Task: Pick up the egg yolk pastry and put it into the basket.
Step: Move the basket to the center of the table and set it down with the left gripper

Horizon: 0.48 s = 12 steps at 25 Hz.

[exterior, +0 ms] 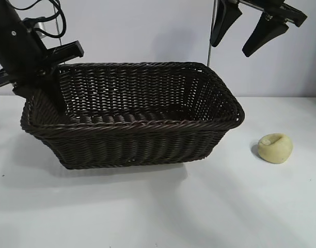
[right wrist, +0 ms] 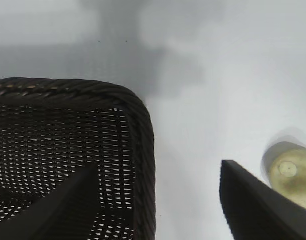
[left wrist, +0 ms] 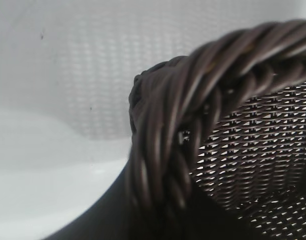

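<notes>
The basket (exterior: 132, 116), a large dark brown wicker one with a braided rim and sloping sides, is held up by the left hand just above the white tabletop (exterior: 158, 206) left of centre in the exterior view. Nothing shows on the part of its woven floor that can be seen. The egg yolk pastry (exterior: 275, 148), a small pale yellow dome with a shallow dent on top, lies on the tabletop to the right of the basket, apart from it and touching nothing else.

The left hand (exterior: 53, 95) is down at the basket's left end, its black body crossing over the braided rim there. Its fingertips are hidden against the dark weave inside the wall, so the exterior view does not show how they stand; they are drawn nearly together and pinch the rim. The left wrist view is filled by the braided rim corner (left wrist: 193, 115) very close up, with the inner mesh beside it and bare tabletop beyond.

The right hand (exterior: 243, 33) hangs high at the upper right of the exterior view, above the basket's right end and well above the pastry. Its 2 black fingers (exterior: 264, 32) stand clearly apart and hold nothing. In the right wrist view, one finger (right wrist: 258, 205) shows just beside the pastry (right wrist: 290, 177), the other shows over the basket's interior, and the basket's rounded corner (right wrist: 143, 130) sits between them.
</notes>
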Motion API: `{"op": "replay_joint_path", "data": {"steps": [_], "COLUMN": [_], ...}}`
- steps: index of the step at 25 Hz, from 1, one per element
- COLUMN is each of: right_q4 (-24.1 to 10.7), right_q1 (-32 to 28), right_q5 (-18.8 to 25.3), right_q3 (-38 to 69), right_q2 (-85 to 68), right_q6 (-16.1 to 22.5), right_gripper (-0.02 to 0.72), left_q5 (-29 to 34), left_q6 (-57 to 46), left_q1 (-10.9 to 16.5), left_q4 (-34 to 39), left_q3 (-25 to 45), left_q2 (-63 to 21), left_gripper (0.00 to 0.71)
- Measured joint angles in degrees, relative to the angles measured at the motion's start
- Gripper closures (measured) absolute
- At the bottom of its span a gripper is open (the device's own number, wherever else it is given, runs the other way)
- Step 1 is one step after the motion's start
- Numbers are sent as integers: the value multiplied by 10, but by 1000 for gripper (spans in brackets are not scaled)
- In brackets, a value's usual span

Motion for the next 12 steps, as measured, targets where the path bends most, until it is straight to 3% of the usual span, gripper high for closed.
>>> {"op": "replay_joint_path", "data": {"steps": [12], "right_q4": [0], "right_q1": [0], "right_q5": [-1], "right_q3": [0], "right_q2": [0], "right_q6": [0], "right_gripper": [207], "left_q5": [-30], "left_q6": [39], "left_q1": [0], "left_q4": [-25], "left_q3": [-1], "left_q2": [40], "left_gripper": [610]}}
